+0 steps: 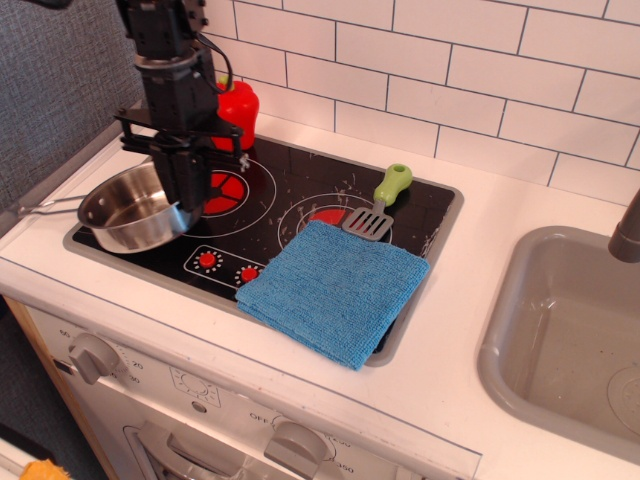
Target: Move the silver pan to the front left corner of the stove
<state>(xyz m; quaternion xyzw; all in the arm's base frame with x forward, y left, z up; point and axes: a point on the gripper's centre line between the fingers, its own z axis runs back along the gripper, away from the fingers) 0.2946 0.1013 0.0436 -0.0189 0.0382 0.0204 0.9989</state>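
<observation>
Reaching straight down from above the rear left of the stove (300, 200), black arm near vertical, wrist block with its cross-bar level and square to the cooktop. Gripper (188, 205) low at the right rim of the silver pan (135, 210), clamped on that rim, one finger inside the wall and one outside as far as can be seen. Pan sitting upright at the front left corner of the stove, directly left of the gripper, base on or just above the black glass — cannot tell which. Thin wire handle pointing further left, out over the grey rim and the white bench (520, 230). Just behind the gripper, a red container (236, 112) against the tiled wall. Well to the right, a blue cloth (335, 288) draped over the stove's front edge, with a green-handled spatula (382, 200) touching its far side. Much further right, a grey sink (565, 340).
</observation>
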